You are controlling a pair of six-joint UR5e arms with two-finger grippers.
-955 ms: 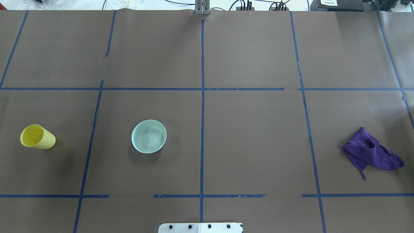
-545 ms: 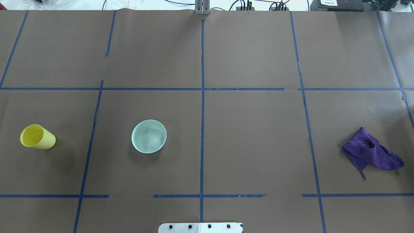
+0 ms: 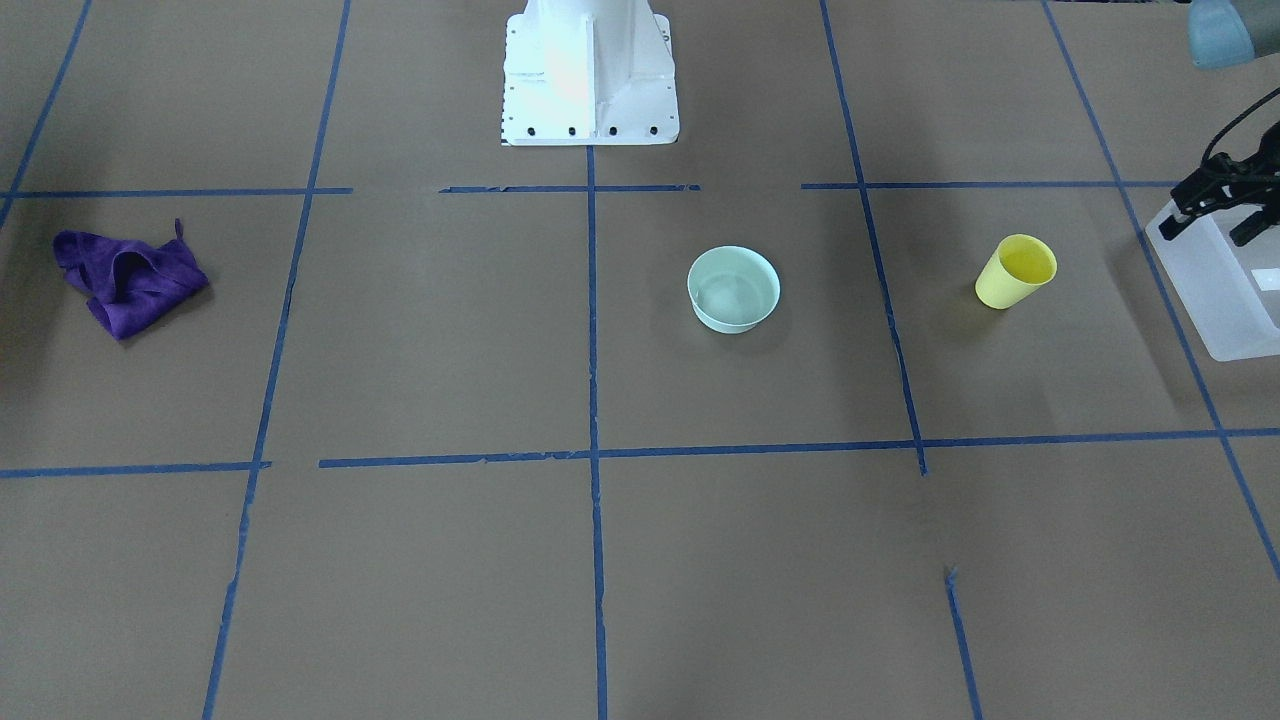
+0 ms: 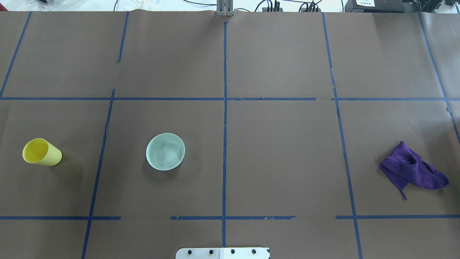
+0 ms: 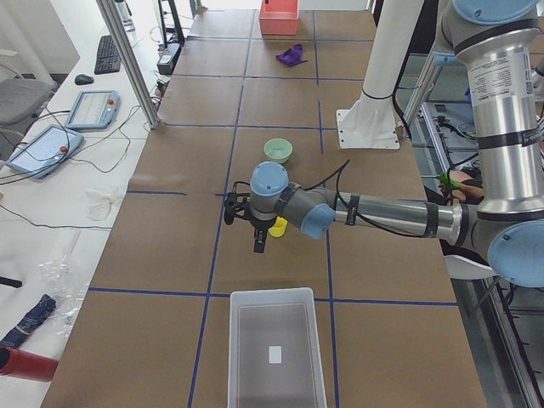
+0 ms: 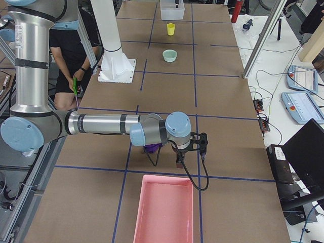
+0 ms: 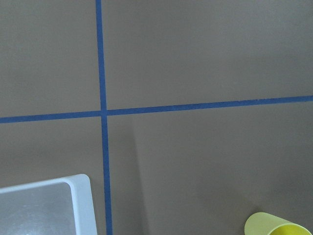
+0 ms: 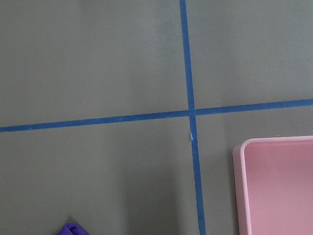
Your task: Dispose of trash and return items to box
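At my far left, the frosted white box (image 3: pixel 1225 300) sits at the end of the table (image 4: pixel 280 151). It has low walls and a small white label on its floor. The left gripper (image 3: pixel 1208 226) hangs in the air above the table between the box and the cup, touching neither. In the front view its two fingers stand apart with nothing between them. Its wrist camera catches one corner of the box at the bottom left and the rim of the cup at the bottom right.

Next comes the yellow cup (image 4: pixel 41 152), upright with its mouth up, well apart from the box. To its right, across a blue tape line (image 4: pixel 100 162), the mint-green bowl (image 4: pixel 165 151) also sits upright. Both stand on the table, outside the box.

Far over on the right lies a crumpled purple cloth (image 4: pixel 413 171). The right gripper (image 6: pixel 191 153) hovers near that cloth, between it and the pink tray (image 6: pixel 164 210) at the table's right end. I only get that gripper in the side view, where its fingers are apart.
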